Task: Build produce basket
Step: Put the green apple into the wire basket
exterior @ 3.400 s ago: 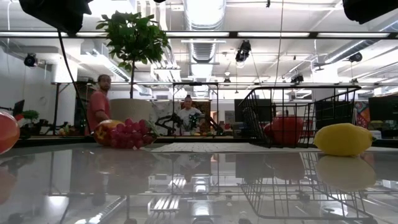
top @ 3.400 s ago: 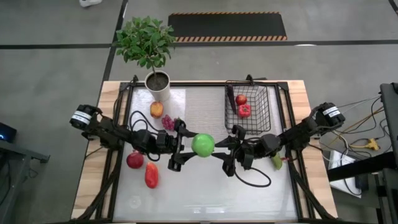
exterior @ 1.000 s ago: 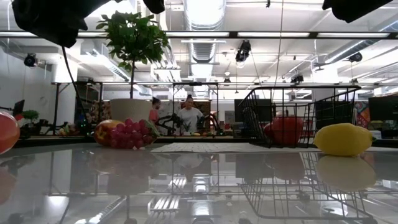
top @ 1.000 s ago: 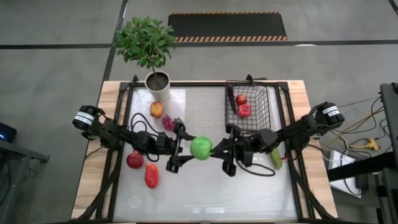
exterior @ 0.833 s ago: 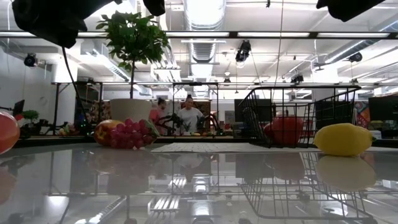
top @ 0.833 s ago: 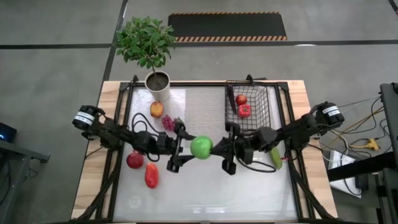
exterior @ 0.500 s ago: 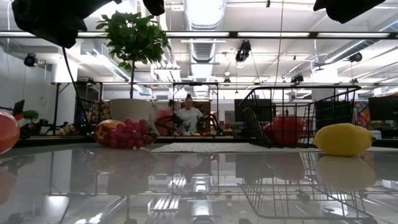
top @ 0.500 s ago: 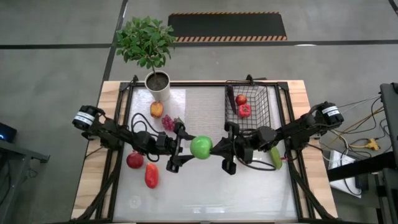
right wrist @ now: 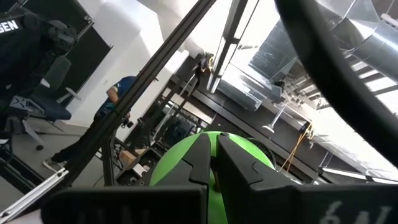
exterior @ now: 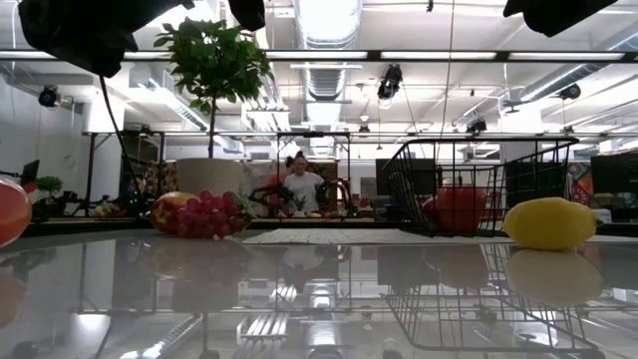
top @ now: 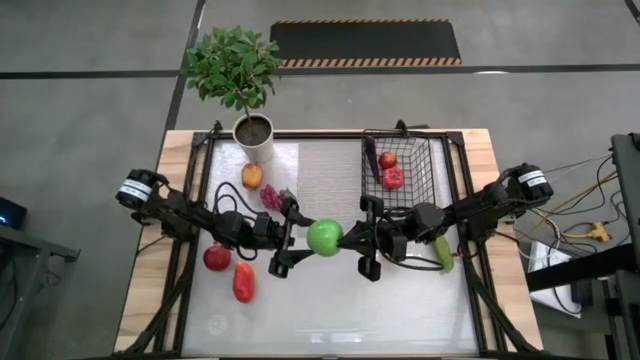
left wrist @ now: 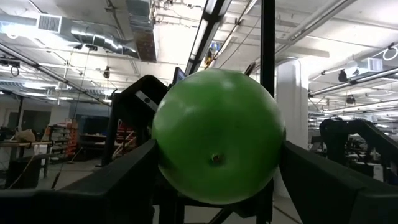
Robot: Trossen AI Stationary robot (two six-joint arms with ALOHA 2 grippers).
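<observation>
The left pincer (top: pixel 297 236) is clamped on a round shiny green apple (top: pixel 324 237) above the counter (top: pixel 330 310). The right pincer (top: pixel 352 239) is pressed together, touching it.

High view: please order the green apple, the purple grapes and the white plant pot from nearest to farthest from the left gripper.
1. Green apple: held in the left gripper, at the table's middle.
2. Purple grapes: a little beyond the gripper, toward the table's far edge.
3. White plant pot: at the far edge, left side.

Black wire basket (top: pixel 398 160) at far right edge of surface, upright, holds two red produce; green apple (top: pixel 324 237) mid-surface, held aloft.
</observation>
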